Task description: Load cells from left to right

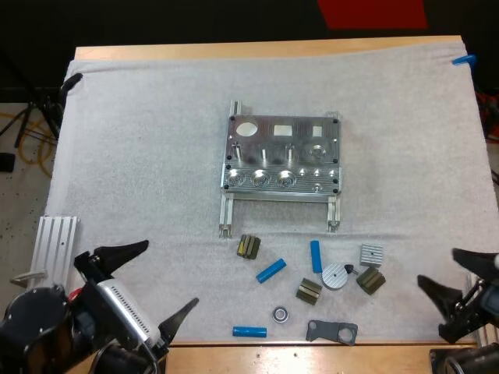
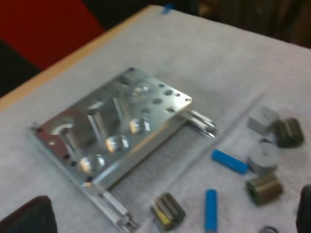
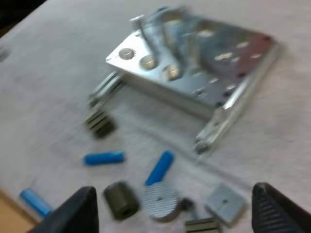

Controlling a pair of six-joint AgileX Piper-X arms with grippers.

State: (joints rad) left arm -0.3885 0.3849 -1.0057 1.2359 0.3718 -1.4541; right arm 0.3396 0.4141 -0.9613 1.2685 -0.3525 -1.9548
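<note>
Left end effector [image 1: 170, 273] and right end effector [image 1: 437, 266] hover high, spread wide.

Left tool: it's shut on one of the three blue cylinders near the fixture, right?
No. The left tool is open and holds nothing, as the high view shows. All three blue cylinders lie loose on the mat near the fixture.
</note>
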